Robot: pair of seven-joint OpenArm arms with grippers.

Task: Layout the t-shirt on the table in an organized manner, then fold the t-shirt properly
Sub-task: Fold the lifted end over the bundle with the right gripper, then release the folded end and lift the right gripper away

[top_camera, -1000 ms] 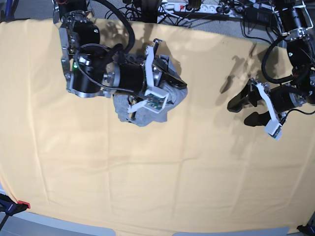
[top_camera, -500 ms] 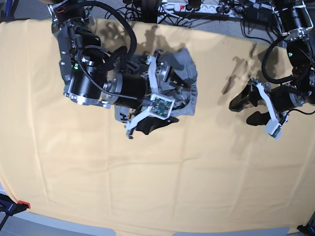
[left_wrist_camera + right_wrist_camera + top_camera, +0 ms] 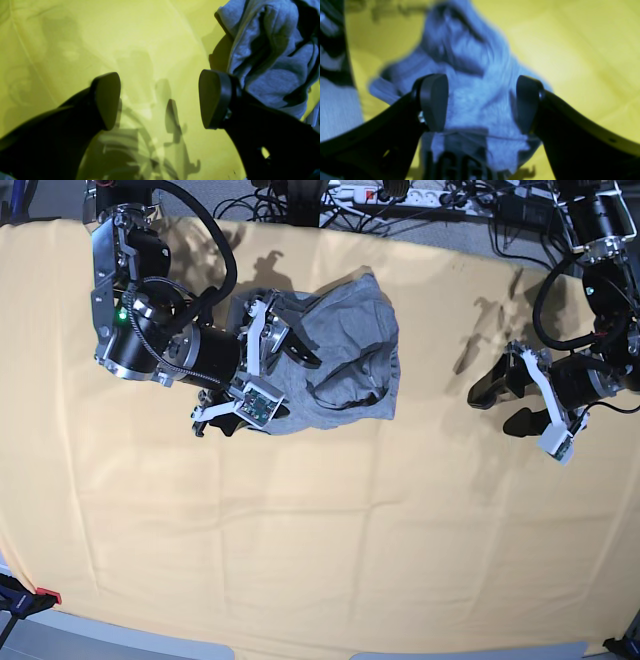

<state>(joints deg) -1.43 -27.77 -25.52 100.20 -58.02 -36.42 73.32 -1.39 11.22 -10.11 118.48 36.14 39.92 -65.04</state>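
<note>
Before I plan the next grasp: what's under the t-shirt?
The crumpled t-shirt lies on the table's yellow cloth, beside the open right pincer. Whatever its folds cover is hidden.

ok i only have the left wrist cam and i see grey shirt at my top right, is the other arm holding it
Observer: No. The right gripper is open, with the shirt showing between its fingers, and nothing is pinched.
Operator: is the shirt laid flat yet
Observer: No. In the base view it is a crumpled heap near the far side of the table.
Operator: and how close is my gripper to it
Observer: In the base view the left gripper is open and clear of the shirt, with a strip of bare tablecloth between them.
</note>
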